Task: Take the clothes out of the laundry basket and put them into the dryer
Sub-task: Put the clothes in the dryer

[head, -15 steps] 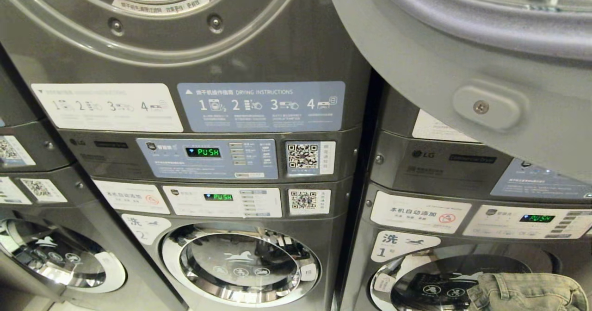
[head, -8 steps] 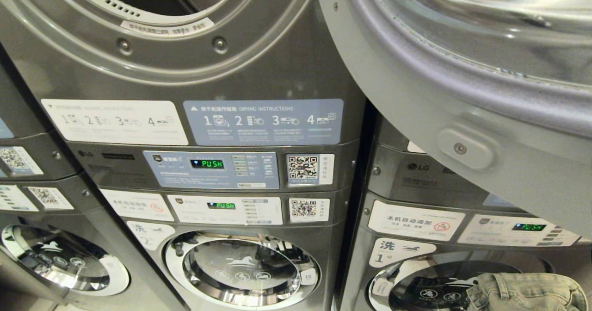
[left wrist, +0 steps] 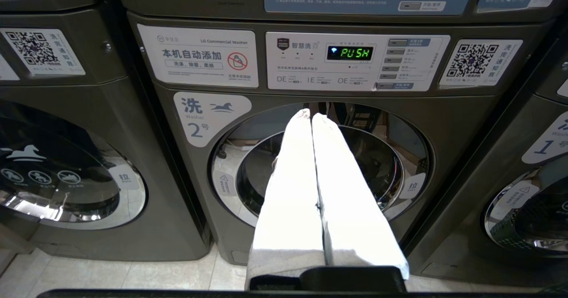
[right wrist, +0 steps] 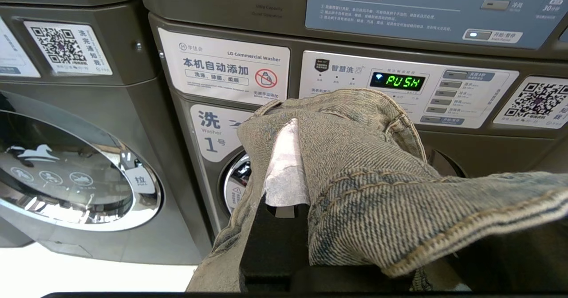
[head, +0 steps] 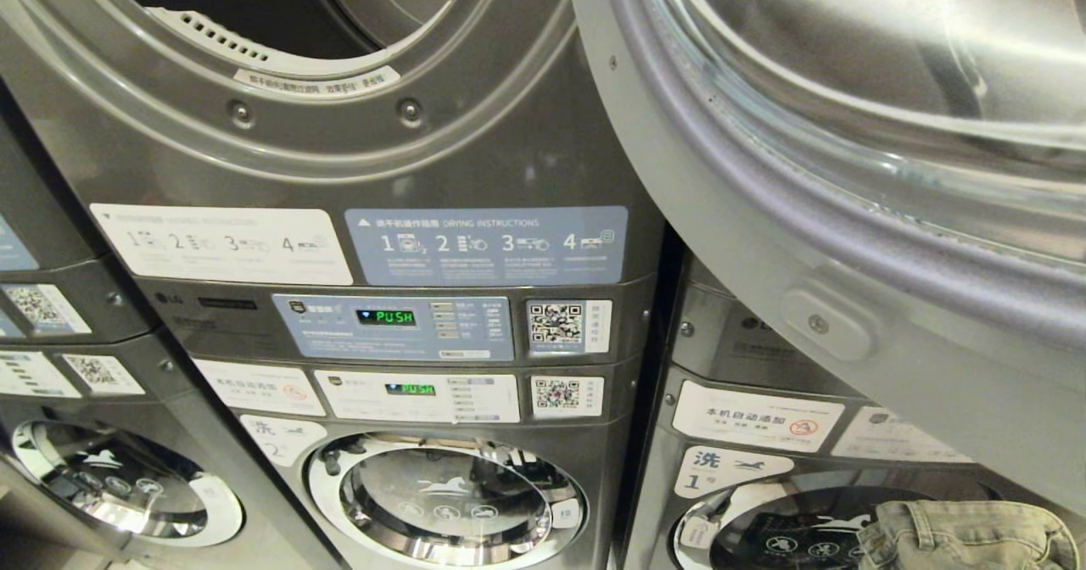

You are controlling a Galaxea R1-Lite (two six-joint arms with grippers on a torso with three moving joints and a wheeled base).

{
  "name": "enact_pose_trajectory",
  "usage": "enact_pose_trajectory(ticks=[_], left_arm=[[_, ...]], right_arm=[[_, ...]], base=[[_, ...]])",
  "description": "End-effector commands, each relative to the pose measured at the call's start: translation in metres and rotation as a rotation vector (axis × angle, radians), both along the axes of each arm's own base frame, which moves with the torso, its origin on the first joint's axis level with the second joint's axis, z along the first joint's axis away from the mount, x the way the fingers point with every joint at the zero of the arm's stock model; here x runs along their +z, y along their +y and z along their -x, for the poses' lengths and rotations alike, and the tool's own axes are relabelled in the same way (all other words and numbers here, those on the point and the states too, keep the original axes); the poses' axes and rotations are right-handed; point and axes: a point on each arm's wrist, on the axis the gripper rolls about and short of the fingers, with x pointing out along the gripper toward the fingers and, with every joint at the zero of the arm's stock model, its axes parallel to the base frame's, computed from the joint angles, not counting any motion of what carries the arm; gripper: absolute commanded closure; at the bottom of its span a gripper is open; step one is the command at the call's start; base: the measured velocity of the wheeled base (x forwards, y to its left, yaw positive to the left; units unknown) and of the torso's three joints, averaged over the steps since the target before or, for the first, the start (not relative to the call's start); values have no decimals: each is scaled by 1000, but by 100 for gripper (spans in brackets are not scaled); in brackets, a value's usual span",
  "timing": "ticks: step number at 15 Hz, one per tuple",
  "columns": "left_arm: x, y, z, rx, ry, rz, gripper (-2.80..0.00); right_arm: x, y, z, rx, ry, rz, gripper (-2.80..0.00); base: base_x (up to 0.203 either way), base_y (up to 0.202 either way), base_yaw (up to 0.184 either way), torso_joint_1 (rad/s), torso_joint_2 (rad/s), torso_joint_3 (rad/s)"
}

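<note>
At the upper left of the head view gapes the round dark opening of the grey upper dryer, ringed by a glossy grey metal collar. Below it, across the middle of the frame, sit the pale blue drying-instructions sticker and the control panel with its green PUSH display. At the lower centre is the chrome-rimmed round door of washer number two. The upper right is filled by the big swung-open dryer door with its grey rubber seal and clear window.

In the left wrist view, the left gripper holds its two white fingers pressed flat together with nothing between them, pointing at washer number two's door.

At the lower right corner of the head view hangs the faded grey-green denim garment, in front of washer number one. In the right wrist view, the right gripper is clamped tight on this denim, which drapes over it so that only one white finger shows; the fabric folds thickly across the frame's middle and right.

The denim looks soft but fairly heavy and bulky, with stiff stitched seams; it will sag and swing as it is lifted. The thick hemmed edge gives a secure, non-slippery hold, though loose trailing parts could catch on the dryer's collar.
</note>
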Motion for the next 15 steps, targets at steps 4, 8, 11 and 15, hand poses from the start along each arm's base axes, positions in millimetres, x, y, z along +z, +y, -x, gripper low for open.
enact_pose_trajectory(ticks=[4,8,11,15], left_arm=[[0,0,0,0,-1,-2,0],[0,0,0,0,-1,-2,0],[0,0,0,0,-1,0,0],[0,0,0,0,-1,0,0]], right_arm=[[0,0,0,0,0,2,0],[0,0,0,0,0,1,0],[0,0,0,0,0,1,0],[0,0,0,0,1,3,0]], base=[[0,0,0,87,-184,-103],[0,0,0,74,-153,-85],[0,0,0,71,-142,-74],[0,0,0,67,-134,-67]])
